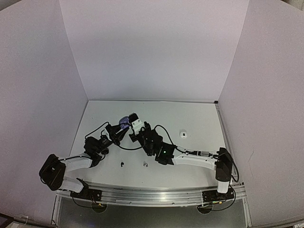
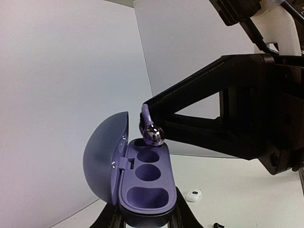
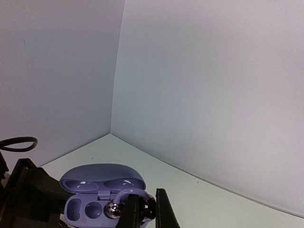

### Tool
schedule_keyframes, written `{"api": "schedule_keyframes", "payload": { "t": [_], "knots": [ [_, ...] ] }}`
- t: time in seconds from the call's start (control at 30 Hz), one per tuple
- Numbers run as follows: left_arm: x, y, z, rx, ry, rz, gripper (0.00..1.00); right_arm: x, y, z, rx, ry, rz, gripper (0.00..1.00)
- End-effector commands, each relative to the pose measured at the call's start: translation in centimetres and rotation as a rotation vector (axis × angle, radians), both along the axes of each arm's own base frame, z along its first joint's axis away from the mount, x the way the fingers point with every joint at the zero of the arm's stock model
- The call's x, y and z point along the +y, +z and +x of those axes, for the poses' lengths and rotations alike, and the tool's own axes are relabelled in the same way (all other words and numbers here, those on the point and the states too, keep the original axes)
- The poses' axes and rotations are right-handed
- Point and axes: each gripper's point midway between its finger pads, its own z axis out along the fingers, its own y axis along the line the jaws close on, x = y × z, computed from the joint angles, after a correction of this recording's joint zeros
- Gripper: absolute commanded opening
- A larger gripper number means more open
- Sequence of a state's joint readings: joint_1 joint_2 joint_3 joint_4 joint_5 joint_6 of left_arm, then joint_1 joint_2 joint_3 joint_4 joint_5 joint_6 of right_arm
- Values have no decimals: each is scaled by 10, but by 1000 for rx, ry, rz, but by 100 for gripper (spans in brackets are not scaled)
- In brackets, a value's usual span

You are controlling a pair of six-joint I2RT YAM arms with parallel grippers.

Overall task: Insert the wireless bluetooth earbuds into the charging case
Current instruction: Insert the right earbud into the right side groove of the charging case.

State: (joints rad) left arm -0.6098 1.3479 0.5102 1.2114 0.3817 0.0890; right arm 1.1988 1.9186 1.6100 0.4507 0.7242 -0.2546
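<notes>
The purple charging case (image 2: 142,190) is up off the table with its lid swung open. The left claw (image 2: 145,219) is clenched around the case's underside, a finger on each flank. The right claw (image 3: 145,210) is pinched on a purple earbud (image 2: 153,134), a clip-shaped one with a shiny ball end. That ball hangs at the far pocket of the case's tray, on the side away from the hinge. I cannot tell whether it touches the tray.

Down on the table (image 1: 199,118), a small white block (image 1: 182,134) lies well to the right of the case. A small black bud (image 1: 122,164) and a small greyish bud (image 1: 145,165) lie on the side of the case nearer the arm bases, apart from each other.
</notes>
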Motion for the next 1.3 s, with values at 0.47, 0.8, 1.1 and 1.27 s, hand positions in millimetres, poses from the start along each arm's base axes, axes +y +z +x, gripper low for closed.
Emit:
{"api": "schedule_keyframes", "payload": {
  "t": [0.47,0.8,1.1,1.27],
  "knots": [
    [2,29,-8,-50,-26,-72,0,4,-23,8,-12,-62,-109,0],
    [1,30,-10,-24,-51,-84,0,4,-22,15,-51,-106,-171,0],
    [1,34,-7,123,-99,-144,0,1,-24,17,-76,-139,-220,0],
    [3,36,-4,140,-89,-151,0,-4,-25,16,-80,-149,-226,0]
  ]
}}
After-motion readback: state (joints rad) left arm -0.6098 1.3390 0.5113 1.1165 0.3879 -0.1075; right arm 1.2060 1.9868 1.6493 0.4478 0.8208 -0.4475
